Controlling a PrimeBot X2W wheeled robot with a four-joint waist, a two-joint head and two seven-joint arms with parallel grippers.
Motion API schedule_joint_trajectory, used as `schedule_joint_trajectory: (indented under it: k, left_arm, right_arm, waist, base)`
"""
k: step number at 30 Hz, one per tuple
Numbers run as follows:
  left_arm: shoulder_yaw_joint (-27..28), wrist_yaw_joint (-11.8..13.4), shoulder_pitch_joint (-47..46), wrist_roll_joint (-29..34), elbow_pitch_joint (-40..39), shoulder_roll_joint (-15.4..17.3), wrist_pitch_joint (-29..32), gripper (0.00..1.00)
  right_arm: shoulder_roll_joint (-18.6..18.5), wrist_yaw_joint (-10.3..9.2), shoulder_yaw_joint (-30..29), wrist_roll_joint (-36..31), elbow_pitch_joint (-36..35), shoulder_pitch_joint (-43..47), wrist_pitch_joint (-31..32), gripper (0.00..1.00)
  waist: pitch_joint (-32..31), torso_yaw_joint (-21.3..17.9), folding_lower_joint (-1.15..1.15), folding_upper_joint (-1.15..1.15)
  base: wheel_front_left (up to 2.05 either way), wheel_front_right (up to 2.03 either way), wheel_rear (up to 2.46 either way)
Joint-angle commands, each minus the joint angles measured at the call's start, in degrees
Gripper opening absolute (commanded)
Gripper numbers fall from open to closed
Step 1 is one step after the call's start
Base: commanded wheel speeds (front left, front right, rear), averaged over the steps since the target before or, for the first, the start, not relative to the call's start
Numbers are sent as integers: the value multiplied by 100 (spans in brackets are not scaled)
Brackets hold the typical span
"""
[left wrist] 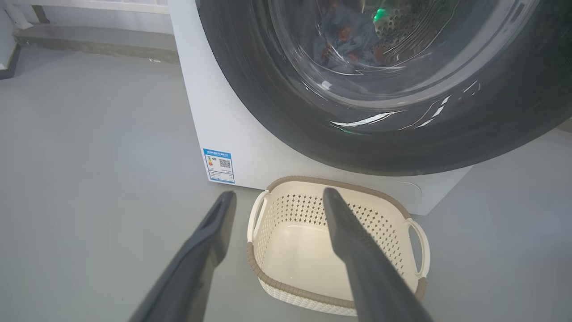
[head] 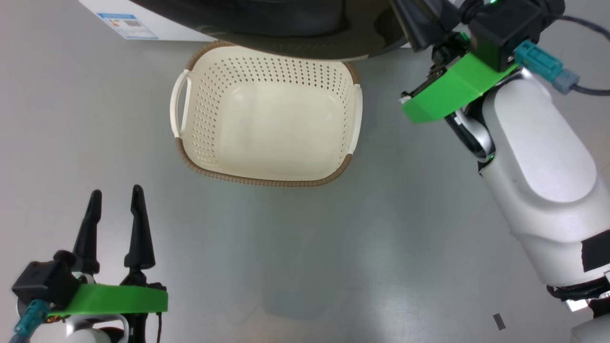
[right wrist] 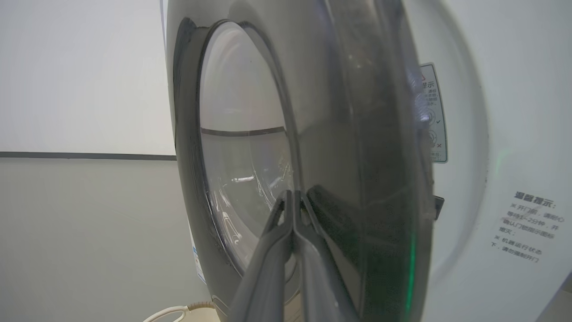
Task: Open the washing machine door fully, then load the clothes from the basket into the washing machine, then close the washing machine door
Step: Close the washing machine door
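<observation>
The washing machine door [left wrist: 402, 134] lies nearly flat against the white washing machine [left wrist: 223, 129]. The right wrist view shows the door [right wrist: 357, 134] edge-on, with a thin gap to the front panel. My right gripper [right wrist: 292, 195] is shut with nothing in it, its tips against the door's glossy black rim beside the glass. Blue clothes [left wrist: 344, 40] with orange print show through the glass, inside the drum. The cream basket [head: 267, 182] stands empty on the floor below the door. My left gripper [head: 116, 194] hangs open, low and to the basket's left, holding nothing.
Grey floor [head: 305, 262] spreads around the basket. My right arm [head: 533, 157] reaches up along the right side. A blue label [left wrist: 219, 165] marks the machine's lower left corner. A low ledge [left wrist: 89, 42] runs along the wall to the machine's left.
</observation>
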Motion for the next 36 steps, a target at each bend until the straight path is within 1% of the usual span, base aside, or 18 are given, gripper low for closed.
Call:
schedule_joint_trajectory:
  k: [1,9,20,28,36]
  left_arm:
    - [181,-8,-26,60,-156,106,-37,100]
    - [156,-8,23,39,-171,106,-37,100]
    - [161,-8,147,-54,-236,106,-37,100]
    - [124,-9,275,-112,-319,106,-37,100]
    - [81,-9,364,-134,-328,106,-37,100]
  right_arm:
    - [68,6,-29,-82,-87,-111,-26,0]
    - [-52,6,-180,-171,51,-436,-26,0]
    - [-241,6,-342,-278,335,-919,-26,0]
    - [-417,6,-540,-387,651,-1310,-26,0]
    - [-488,6,-710,-484,938,-1521,-26,0]
  waist:
    - [38,27,0,0]
    - [157,113,0,0]
    - [338,338,0,0]
    - [419,430,0,0]
    - [420,539,0,0]
  base:
    - [0,0,0]
    - [0,0,0]
    - [0,0,0]
    - [0,0,0]
    - [0,0,0]
